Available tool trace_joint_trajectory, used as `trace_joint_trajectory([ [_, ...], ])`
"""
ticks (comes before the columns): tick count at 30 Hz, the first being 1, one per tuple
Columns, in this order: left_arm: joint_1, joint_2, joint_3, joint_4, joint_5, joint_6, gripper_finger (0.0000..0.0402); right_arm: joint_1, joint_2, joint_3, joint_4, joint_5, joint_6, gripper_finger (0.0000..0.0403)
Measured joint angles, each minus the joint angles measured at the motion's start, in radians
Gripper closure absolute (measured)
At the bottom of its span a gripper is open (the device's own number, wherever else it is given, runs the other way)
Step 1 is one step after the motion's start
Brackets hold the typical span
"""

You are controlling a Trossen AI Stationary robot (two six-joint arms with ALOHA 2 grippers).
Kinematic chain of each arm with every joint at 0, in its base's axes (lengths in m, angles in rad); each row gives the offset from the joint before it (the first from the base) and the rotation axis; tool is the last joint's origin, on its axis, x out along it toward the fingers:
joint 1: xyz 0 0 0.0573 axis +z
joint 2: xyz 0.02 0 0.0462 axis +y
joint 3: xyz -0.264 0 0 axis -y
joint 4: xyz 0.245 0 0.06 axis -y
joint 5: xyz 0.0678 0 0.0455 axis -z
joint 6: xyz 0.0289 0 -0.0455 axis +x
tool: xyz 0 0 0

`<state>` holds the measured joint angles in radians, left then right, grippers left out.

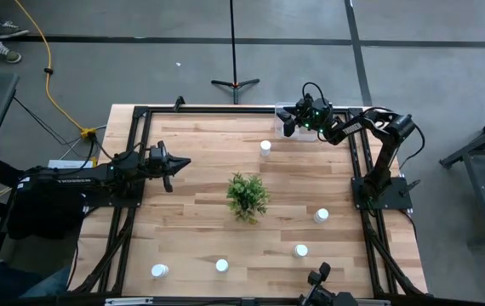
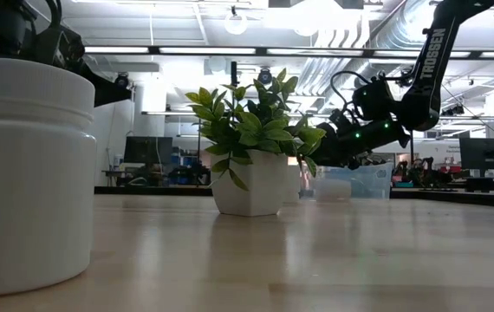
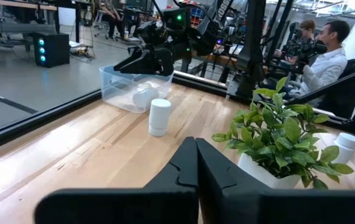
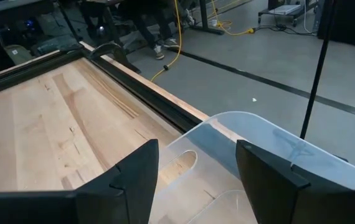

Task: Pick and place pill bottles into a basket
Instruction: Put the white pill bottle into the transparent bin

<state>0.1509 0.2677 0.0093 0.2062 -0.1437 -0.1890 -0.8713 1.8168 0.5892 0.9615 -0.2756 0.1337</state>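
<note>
- The basket point(image 1: 287, 111) sits at the far right corner of the table point(image 1: 200, 221), against the far edge; the left wrist view shows one pill bottle point(image 3: 141, 95) lying inside it.
- Five more bottles stand on the wood: one point(image 1: 265, 148) near the basket, one point(image 1: 322, 216) toward the right edge, and three along the near side point(image 1: 300, 251), point(image 1: 222, 266), point(image 1: 158, 271).
- The right gripper point(image 1: 288, 121) hangs over the basket with its fingers spread apart and nothing between them.
- The left gripper point(image 1: 177, 163) rests over the left side of the table, well apart from every bottle, its fingers pressed together and empty.
- A small potted plant point(image 1: 248, 195) stands in the middle of the table, between the bottles.
- A seated person point(image 3: 322, 61) shows in the room beyond.
</note>
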Motion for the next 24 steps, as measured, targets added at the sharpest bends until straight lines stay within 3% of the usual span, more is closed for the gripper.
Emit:
trace_joint_trajectory([
  [4,0.0,0.0,0.0,-0.001,0.015,0.0,0.038,0.0,0.0,0.0,0.006,-0.002,0.009,0.0199],
  [9,0.0,0.0,0.0,-0.017,0.016,0.0,0.0363,-0.001,-0.007,0.0,0.123,-0.08,0.073,0.0199],
  [13,0.0,0.0,0.0,-0.03,0.015,0.0,0.0379,0.019,-0.051,0.0,0.164,-0.123,0.093,0.0199],
  [24,0.0,0.0,0.0,-0.029,0.022,0.0,0.0362,0.165,-0.238,0.0,0.006,-0.176,-0.019,0.0199],
])
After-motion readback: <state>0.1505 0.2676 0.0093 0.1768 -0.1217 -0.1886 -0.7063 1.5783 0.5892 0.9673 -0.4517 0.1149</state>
